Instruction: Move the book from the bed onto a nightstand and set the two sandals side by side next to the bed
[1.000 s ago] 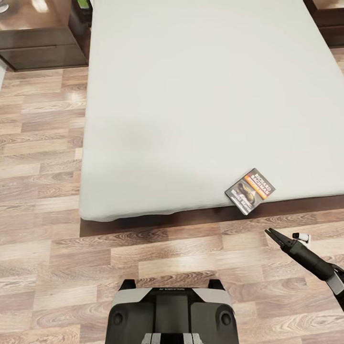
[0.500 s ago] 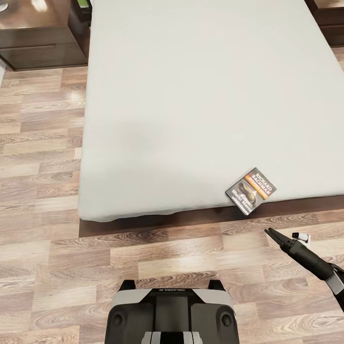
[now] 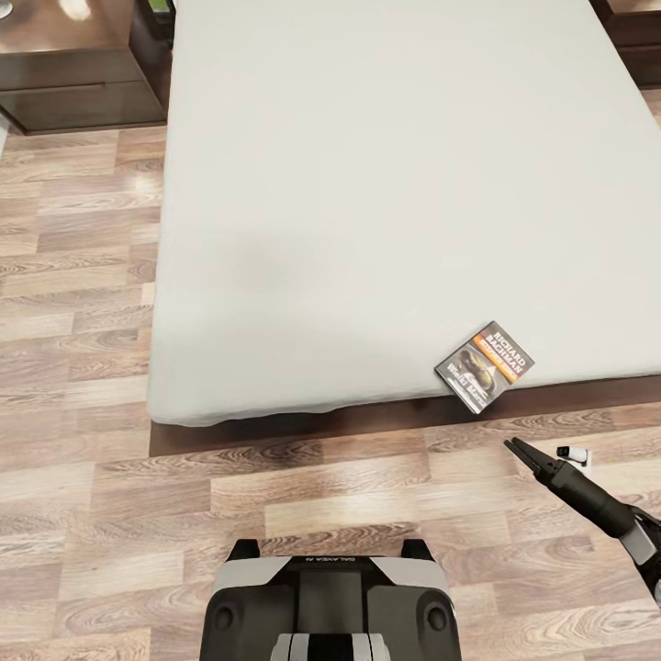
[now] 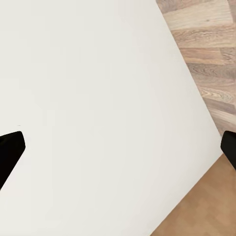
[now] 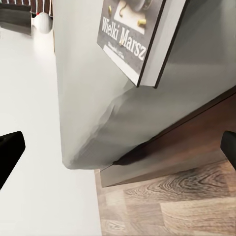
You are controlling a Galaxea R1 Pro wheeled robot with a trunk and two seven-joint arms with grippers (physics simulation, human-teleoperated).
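The book (image 3: pixel 484 366) lies flat on the pale-grey mattress of the bed (image 3: pixel 367 184), close to its near right edge; its dark cover with an orange band faces up. My right gripper (image 3: pixel 510 446) hovers over the wood floor just short of the bed's dark frame, a little below and right of the book. In the right wrist view the book (image 5: pixel 140 34) overhangs the mattress edge ahead, and the right gripper (image 5: pixel 118 152) stands open, empty. The left gripper (image 4: pixel 118 147) is open over a pale surface. The sandals are out of view.
Dark-brown nightstands flank the bed's head, one at far left (image 3: pixel 64 73) and one at far right (image 3: pixel 633 28). Wood-plank floor (image 3: pixel 73 275) runs along the bed's left side and foot. My base (image 3: pixel 326 606) sits at the foot. A small white item (image 3: pixel 576 453) shows beside the right arm.
The whole picture has drifted slightly, so the camera moved. The right gripper has crept a touch toward the bed. The book lies where it was.
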